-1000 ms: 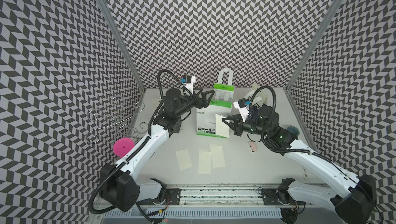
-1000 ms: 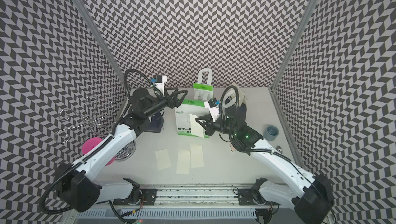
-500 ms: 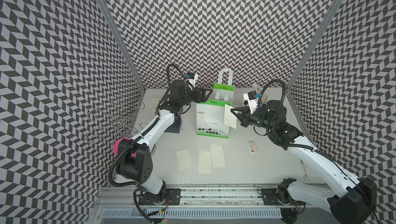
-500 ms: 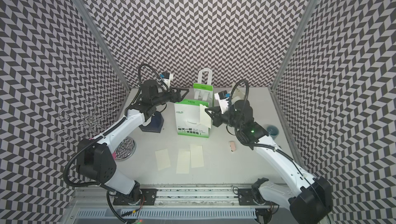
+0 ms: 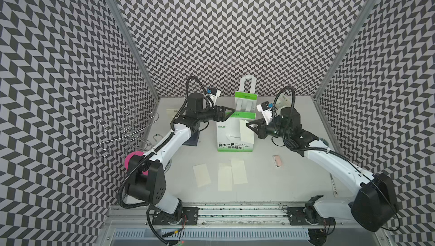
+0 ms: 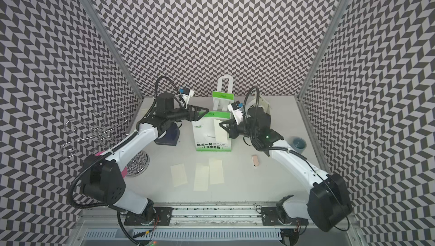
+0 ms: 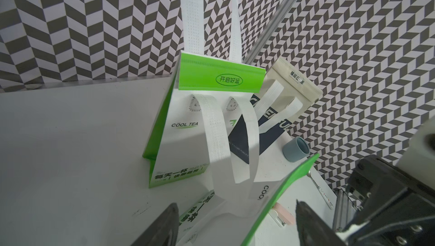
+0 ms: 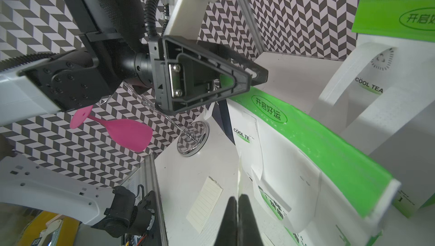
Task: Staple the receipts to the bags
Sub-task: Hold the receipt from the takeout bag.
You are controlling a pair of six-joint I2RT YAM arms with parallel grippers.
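Holding a thin cream paper receipt [image 5: 246, 132] in front of the near green-and-white paper bag [image 5: 223, 134] at centre frame in a top view, the right gripper [image 5: 248, 124] is clamped on the slip while the left gripper [image 5: 228, 115] gapes over the bag's green rim. Left wrist view: jaws wide, rim between them, lower centre. Right wrist view: jaws pinched on paper, bottom centre. Alignment seems in hand; stapling next calls for the small pink stapler-like block [image 5: 277, 161], lower right.
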